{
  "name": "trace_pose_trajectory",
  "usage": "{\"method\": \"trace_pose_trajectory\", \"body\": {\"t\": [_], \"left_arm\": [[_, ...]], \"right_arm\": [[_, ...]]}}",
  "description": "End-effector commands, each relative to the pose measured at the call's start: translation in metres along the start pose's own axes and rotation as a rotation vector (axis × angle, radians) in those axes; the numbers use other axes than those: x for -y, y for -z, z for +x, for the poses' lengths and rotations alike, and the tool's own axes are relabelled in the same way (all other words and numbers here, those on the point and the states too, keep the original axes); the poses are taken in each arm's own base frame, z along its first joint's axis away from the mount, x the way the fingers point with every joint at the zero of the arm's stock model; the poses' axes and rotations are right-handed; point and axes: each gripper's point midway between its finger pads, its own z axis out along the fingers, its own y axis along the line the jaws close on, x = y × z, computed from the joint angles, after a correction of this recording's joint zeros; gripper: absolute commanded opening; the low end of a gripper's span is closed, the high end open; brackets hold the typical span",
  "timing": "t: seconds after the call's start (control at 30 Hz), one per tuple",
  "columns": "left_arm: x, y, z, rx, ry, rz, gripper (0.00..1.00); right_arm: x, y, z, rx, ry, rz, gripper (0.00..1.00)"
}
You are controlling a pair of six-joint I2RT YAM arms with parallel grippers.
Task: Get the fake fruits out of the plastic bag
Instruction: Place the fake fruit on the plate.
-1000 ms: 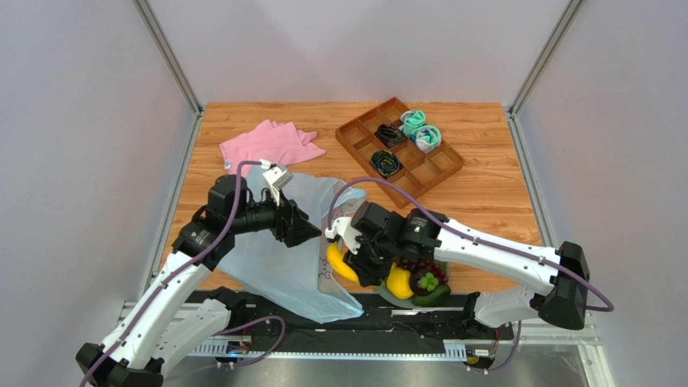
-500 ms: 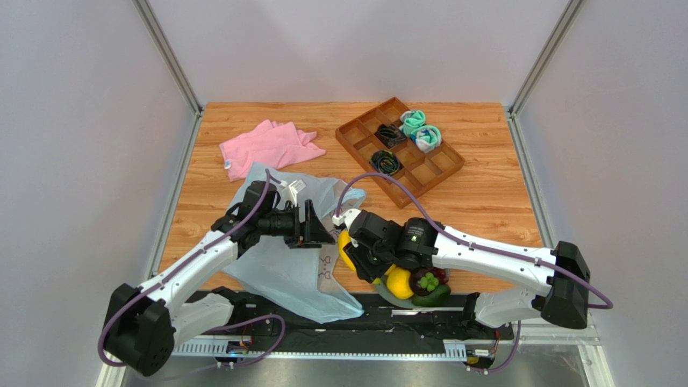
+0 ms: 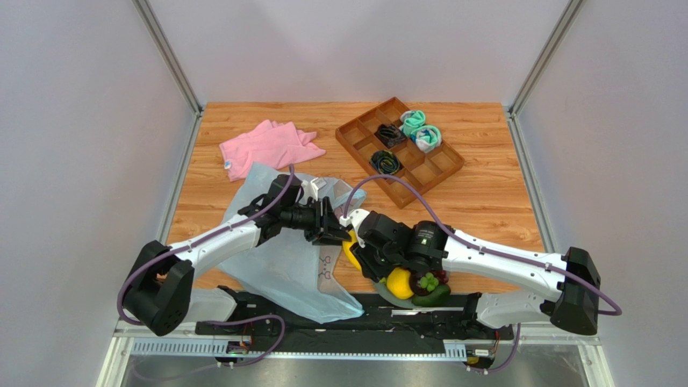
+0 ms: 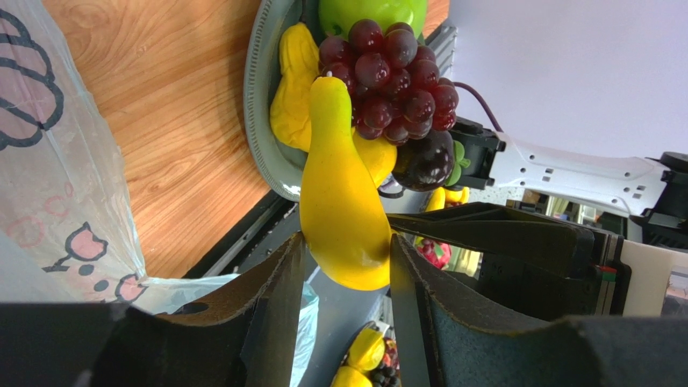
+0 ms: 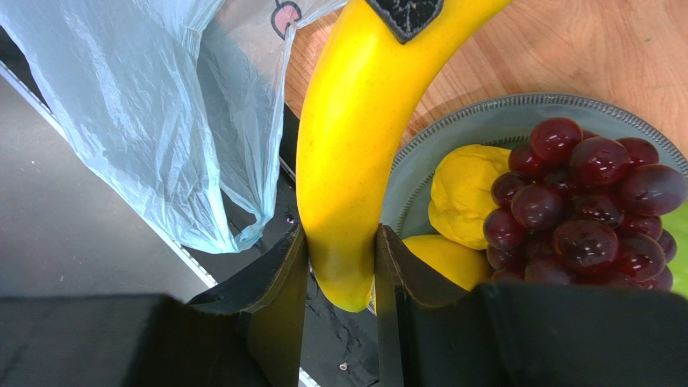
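Observation:
A yellow banana [image 3: 349, 251] is held above the table's near edge, between the pale-blue plastic bag [image 3: 274, 266] and a grey plate [image 5: 501, 113]. My right gripper [image 3: 361, 255] is shut on one end of it [image 5: 355, 137]. My left gripper [image 3: 337, 234] has both fingers against the banana's other end [image 4: 339, 185]. The plate holds a dark grape bunch [image 4: 396, 72], yellow lemons [image 5: 464, 189], a green apple [image 4: 371, 10] and a dark green avocado [image 3: 432, 297]. The bag lies crumpled and flat under my left arm; what is inside it is hidden.
A pink cloth [image 3: 270, 145] lies at the back left. A wooden compartment tray [image 3: 440, 173] with rolled socks [image 3: 420, 129] stands at the back right. A black rail [image 3: 363, 310] runs along the near edge under the plate and the bag.
My left gripper has moved right across the bag to the banana and now has its fingers on it. My right gripper kept hold of the banana and shifted slightly.

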Motion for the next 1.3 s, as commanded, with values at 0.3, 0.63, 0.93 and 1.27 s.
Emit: {"method": "trace_pose_trajectory", "body": {"t": [0.3,0.63,0.93,1.27], "left_arm": [[0.017,-0.006,-0.011,0.019,-0.074,0.069,0.00],[-0.010,-0.004,-0.010,-0.007,-0.023,0.062,0.00],[-0.019,-0.026,0.001,-0.043,-0.055,0.102,0.00],[-0.031,-0.053,-0.004,-0.121,-0.046,0.104,0.00]], "right_arm": [[-0.006,0.037,-0.032,0.104,0.142,-0.125,0.70],[0.085,0.155,-0.123,0.301,0.077,0.011,1.00],[0.222,0.201,-0.115,0.488,-0.321,0.328,1.00],[0.226,0.209,-0.101,0.536,-0.360,0.341,1.00]]}}
